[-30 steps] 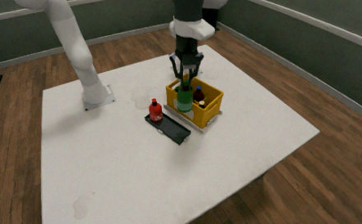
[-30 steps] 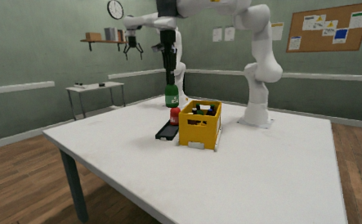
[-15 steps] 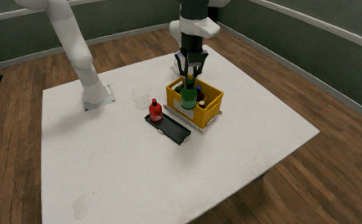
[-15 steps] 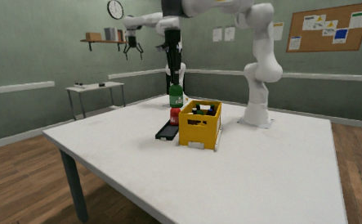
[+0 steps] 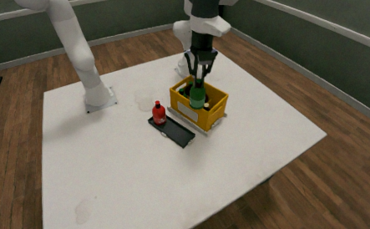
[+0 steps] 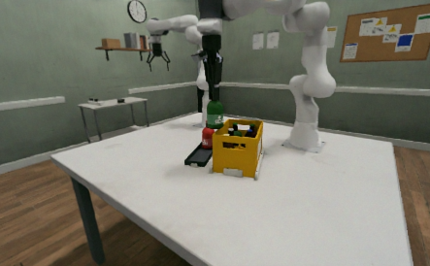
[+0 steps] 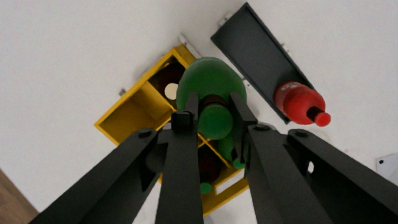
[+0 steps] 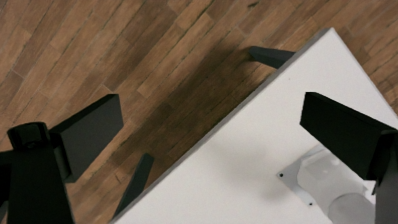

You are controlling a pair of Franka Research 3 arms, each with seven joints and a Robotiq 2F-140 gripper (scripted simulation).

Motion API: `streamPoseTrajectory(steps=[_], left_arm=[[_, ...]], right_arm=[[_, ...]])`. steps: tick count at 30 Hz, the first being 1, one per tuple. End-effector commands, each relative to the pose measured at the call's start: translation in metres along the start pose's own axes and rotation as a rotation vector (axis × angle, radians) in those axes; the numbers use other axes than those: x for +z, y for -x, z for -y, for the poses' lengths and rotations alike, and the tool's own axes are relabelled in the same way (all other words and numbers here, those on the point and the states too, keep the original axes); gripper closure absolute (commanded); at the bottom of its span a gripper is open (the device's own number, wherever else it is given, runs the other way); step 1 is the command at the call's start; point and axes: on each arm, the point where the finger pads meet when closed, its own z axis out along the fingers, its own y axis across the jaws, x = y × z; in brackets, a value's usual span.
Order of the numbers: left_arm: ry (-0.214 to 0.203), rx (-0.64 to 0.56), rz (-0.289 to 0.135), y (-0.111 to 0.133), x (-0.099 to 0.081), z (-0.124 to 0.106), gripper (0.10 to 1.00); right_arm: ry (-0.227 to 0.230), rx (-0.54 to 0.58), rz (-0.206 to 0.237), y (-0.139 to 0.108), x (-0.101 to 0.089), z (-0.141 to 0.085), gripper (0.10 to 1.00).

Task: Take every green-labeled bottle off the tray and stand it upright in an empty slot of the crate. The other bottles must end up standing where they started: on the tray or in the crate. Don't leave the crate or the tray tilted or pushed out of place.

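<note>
My left gripper [image 5: 199, 79] [image 6: 214, 97] [image 7: 213, 107] is shut on the neck of a green bottle [image 5: 197, 99] [image 6: 215, 113] [image 7: 210, 75], upright above the yellow crate [image 5: 211, 124] [image 6: 231, 160], by its tray-side edge in the left wrist view. A red bottle [image 5: 159, 115] [image 6: 207, 139] [image 7: 300, 102] stands on the black tray [image 5: 181, 136] [image 6: 197, 157] [image 7: 250, 45]. The crate holds a cream-capped bottle [image 7: 171, 91], a green-capped dark bottle [image 7: 205, 188] and a green bottle [image 7: 226, 148]; a corner slot is empty. The held bottle and fingers hide other slots. My right gripper [image 6: 158, 65] [image 8: 211, 109] is open and empty.
The tray lies close beside the crate, along its long side. Grey rails [image 6: 259, 165] edge the crate's base. The right gripper is high and far from the crate; its wrist view shows the table edge, the floor and a white arm base [image 8: 325, 175].
</note>
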Motion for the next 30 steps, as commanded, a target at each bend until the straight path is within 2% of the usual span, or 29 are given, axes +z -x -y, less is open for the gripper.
streamPoseTrajectory(steps=[1,30], left_arm=[[0.006,0.018,-0.021,0.0,-0.007,0.007,0.999],[0.006,0.018,-0.021,0.036,-0.006,0.058,0.999]], right_arm=[[-0.004,-0.004,0.0,-0.001,0.0,0.001,0.098],[-0.004,-0.004,0.0,-0.001,0.0,0.001,0.098]])
